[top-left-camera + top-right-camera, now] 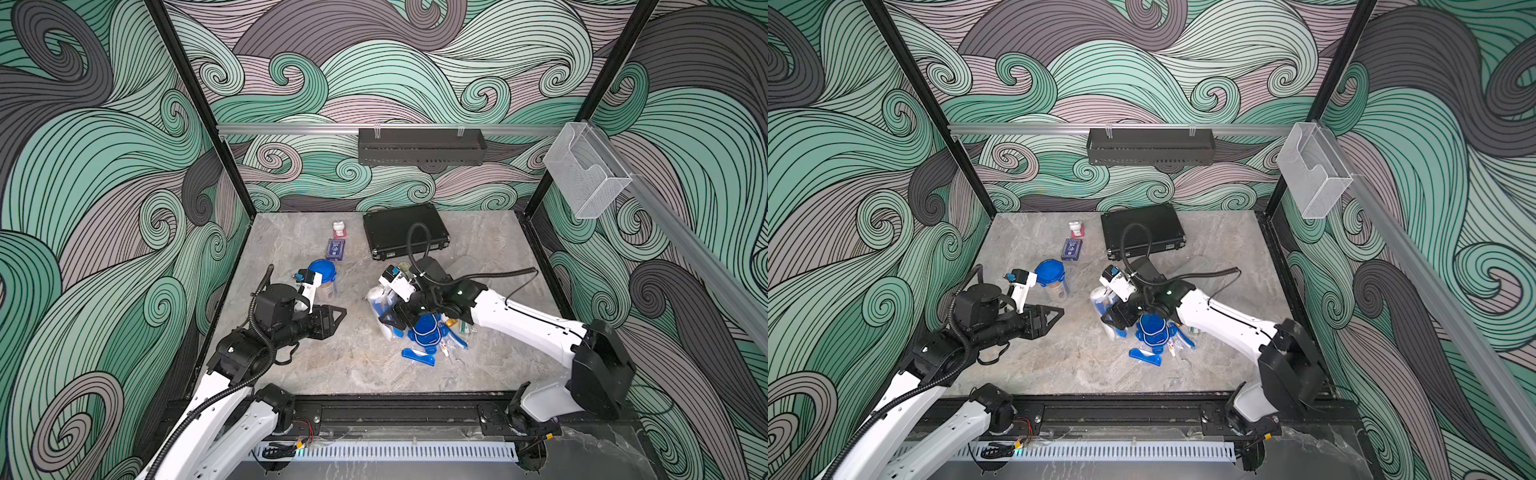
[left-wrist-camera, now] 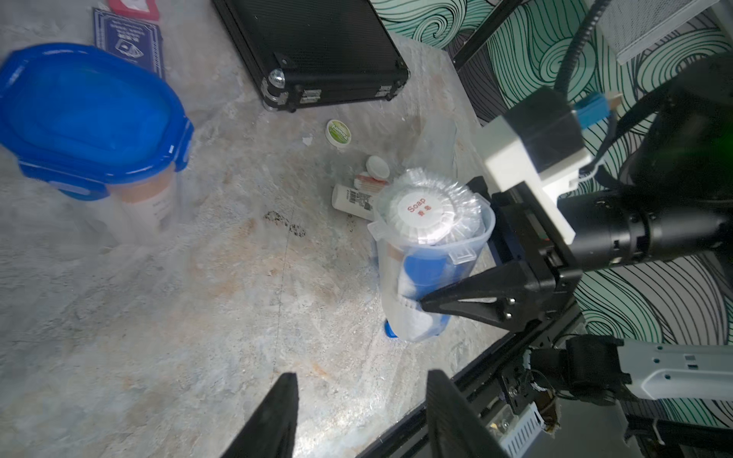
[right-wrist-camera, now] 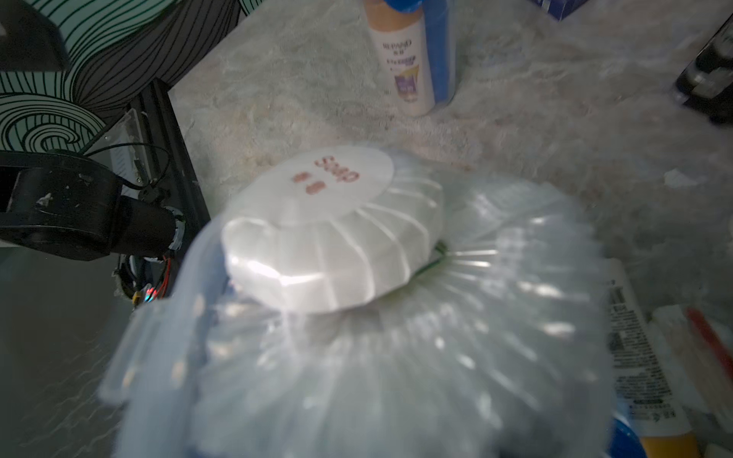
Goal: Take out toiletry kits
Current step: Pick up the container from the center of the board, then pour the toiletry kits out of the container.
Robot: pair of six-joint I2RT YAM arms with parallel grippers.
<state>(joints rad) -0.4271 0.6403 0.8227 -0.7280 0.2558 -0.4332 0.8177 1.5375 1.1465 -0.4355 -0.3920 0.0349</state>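
Note:
One lidded tumbler [image 1: 322,276] [image 1: 1052,278] stands left of centre, its blue clip lid [image 2: 91,119] on. My left gripper [image 1: 336,313] [image 2: 363,374] hovers open in front of it, nothing between the fingers. A second clear tumbler [image 1: 380,303] [image 2: 428,253] [image 3: 357,357] is held open and tilted off the table with a wrapped soap [image 2: 420,208] [image 3: 329,238] on top. My right gripper [image 1: 388,318] is shut round its body; one finger [image 2: 468,295] lies on the near wall and the other is hidden. A loose blue lid [image 1: 426,328] [image 1: 1152,328], tubes and a blue piece [image 1: 417,357] lie beside it.
A black ribbed briefcase [image 1: 405,230] [image 2: 317,43] lies shut at the back. Left of it sit a dark-blue card box [image 1: 335,249] and a small white-and-red item [image 1: 339,228]. A small green-labelled jar [image 2: 338,133] and white tubes [image 2: 353,198] lie behind the open tumbler.

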